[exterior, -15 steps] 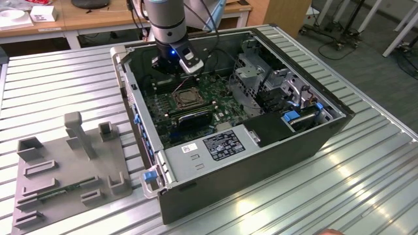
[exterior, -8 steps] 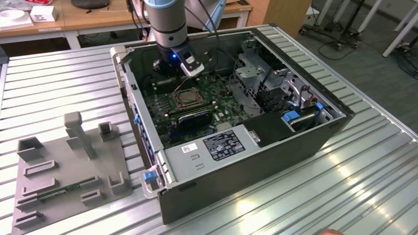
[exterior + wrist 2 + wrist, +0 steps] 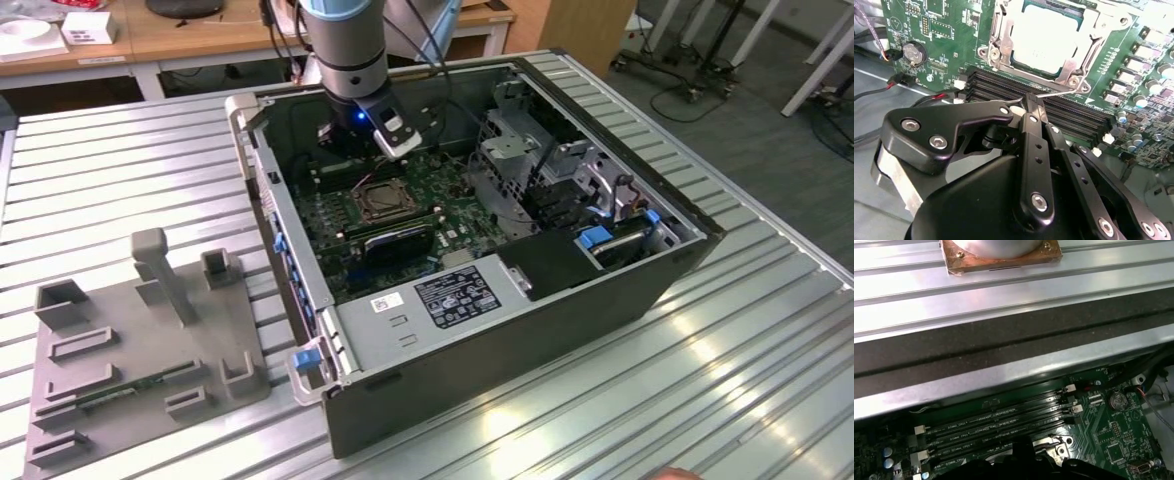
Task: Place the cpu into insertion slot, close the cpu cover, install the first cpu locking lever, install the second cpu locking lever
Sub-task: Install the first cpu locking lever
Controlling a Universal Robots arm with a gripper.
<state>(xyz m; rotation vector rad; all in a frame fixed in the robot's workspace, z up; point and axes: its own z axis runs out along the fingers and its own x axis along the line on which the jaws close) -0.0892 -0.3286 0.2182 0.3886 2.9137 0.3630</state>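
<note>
On the exterior view's left, a grey fixture tray (image 3: 134, 340) lies on the ribbed metal table (image 3: 747, 360), well apart from the work. Next comes the open computer case (image 3: 534, 300), its green motherboard (image 3: 334, 215) exposed. Over the board's far edge hangs the gripper (image 3: 390, 140). In the second wrist view the gripper (image 3: 1035, 102) has its fingers drawn together to a narrow tip, which appears to pinch a thin wire locking lever (image 3: 1051, 92) beside the memory slots (image 3: 1074, 112). Just beyond, the cpu (image 3: 1046, 37) sits in the insertion slot (image 3: 996, 32) with the cpu cover (image 3: 1081, 52) closed over its rim. Judging by its look, the lever is a light, springy steel rod, slick and easily lost; its free end seems the place to grip it, clear of the fragile board parts.
</note>
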